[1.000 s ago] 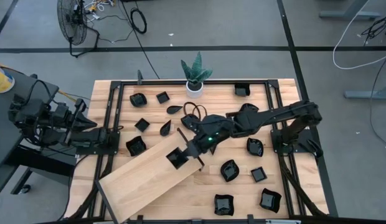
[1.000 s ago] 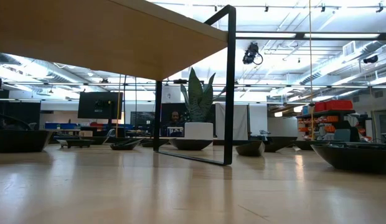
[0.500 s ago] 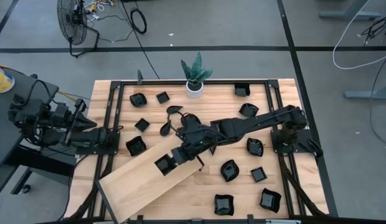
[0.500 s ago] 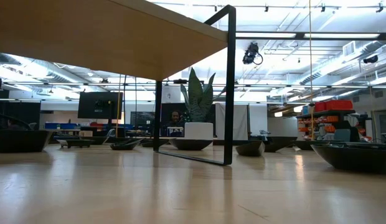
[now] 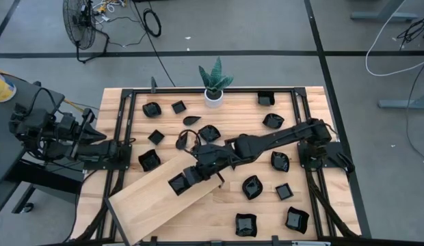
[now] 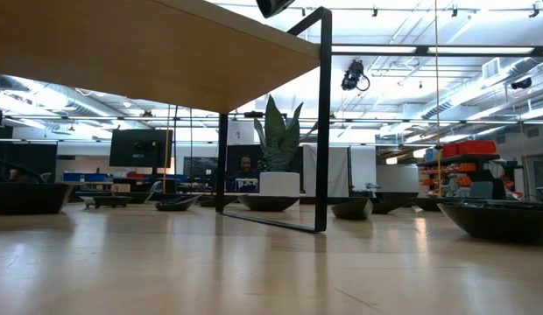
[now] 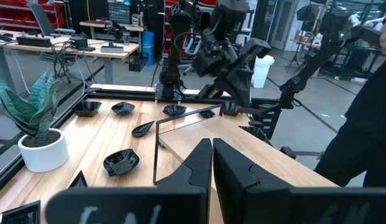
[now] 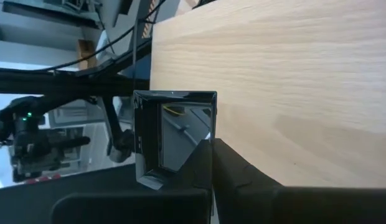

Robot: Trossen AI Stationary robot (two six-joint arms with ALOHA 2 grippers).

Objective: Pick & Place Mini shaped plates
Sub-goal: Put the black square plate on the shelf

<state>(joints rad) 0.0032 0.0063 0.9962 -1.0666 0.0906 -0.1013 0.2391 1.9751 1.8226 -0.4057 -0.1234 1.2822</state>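
Right gripper is out over the raised wooden board, near the board's right end, fingers pinched tight on the rim of a square black plate. In the right wrist view the plate hangs just off the board face, gripped by one edge only; can't tell if it touches the wood yet. Left gripper is parked at the table's left edge, fingers closed, nothing between them.

The other small black plates are spread over the table: several toward the far-left corner, one at the far-right, a few along the near-right edge, more between the plant pot and the board. Low view shows dish rims along the tabletop and the board's underside on its black frame.

Risks, as judgement:
- Edge-only pinch on a glossy plate, so it may swivel or slip out if the arm moves fast.
- Releasing from above the surface could make it bounce or slide; the board looks tilted in the low view, so a slide toward the lower end seems possible.
- Releasing too near the board's edge could let it tip off onto plates below.
- Right arm stretches across the middle of the table; pulling back low could clip plates under it.

Writing: none legible on plates, board or pot. A yellow container off the table's left side has no readable print.
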